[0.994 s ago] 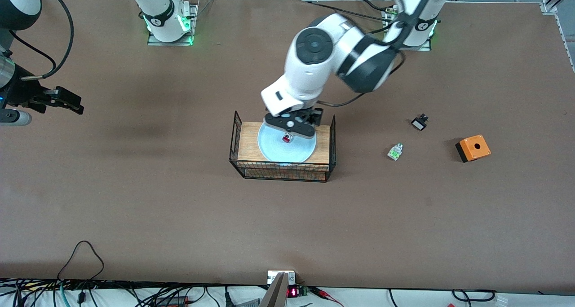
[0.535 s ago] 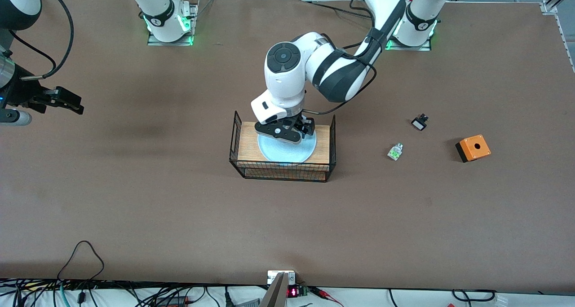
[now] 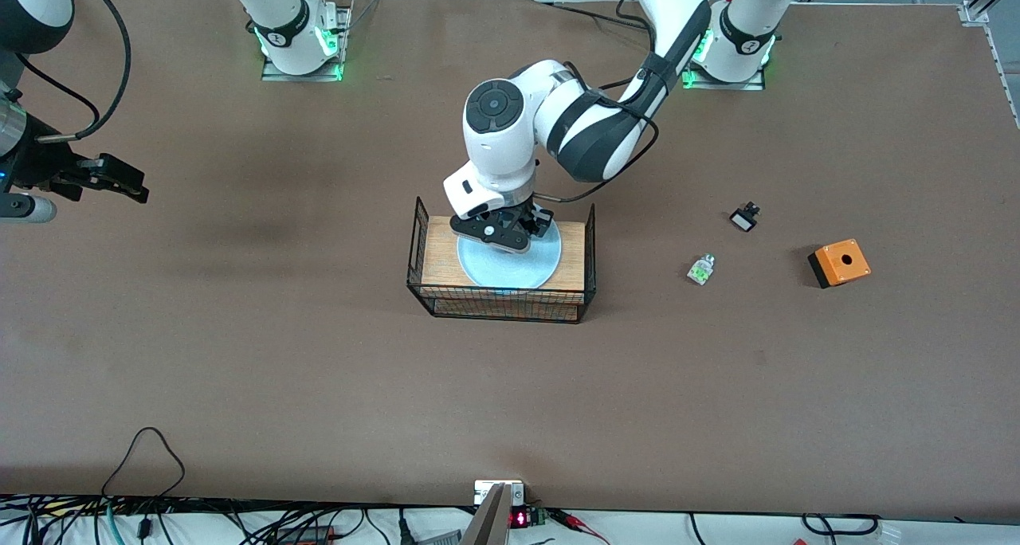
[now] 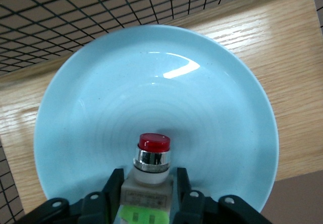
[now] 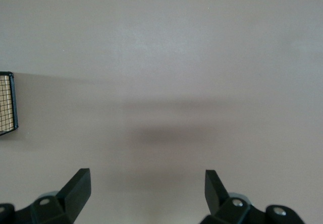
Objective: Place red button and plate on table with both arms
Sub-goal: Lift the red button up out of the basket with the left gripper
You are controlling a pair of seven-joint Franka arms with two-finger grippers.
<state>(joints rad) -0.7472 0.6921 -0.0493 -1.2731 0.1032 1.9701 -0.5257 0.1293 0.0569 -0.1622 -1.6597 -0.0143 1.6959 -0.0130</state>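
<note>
The pale blue plate (image 3: 522, 272) lies on a small wooden board with black wire sides. In the left wrist view the red button (image 4: 154, 143) lies on its side on the plate (image 4: 151, 77), with a red cap and a white-and-green body. My left gripper (image 3: 498, 238) is down over the plate, and its fingers are closing on both sides of the button's body (image 4: 149, 176). The hand hides the button in the front view. My right gripper (image 3: 127, 185) waits open and empty over the brown table (image 3: 319, 370) at the right arm's end; it also shows in the right wrist view (image 5: 146, 181).
The wooden board (image 3: 441, 252) has wire walls (image 3: 502, 302) at its sides and its near edge. Toward the left arm's end lie a white-green part without a red cap (image 3: 701, 269), a small black part (image 3: 743, 217) and an orange box with a hole (image 3: 839, 263).
My left arm has come down onto the plate, and its gripper now straddles the button, which no longer shows in the front view. The right arm has not moved.
</note>
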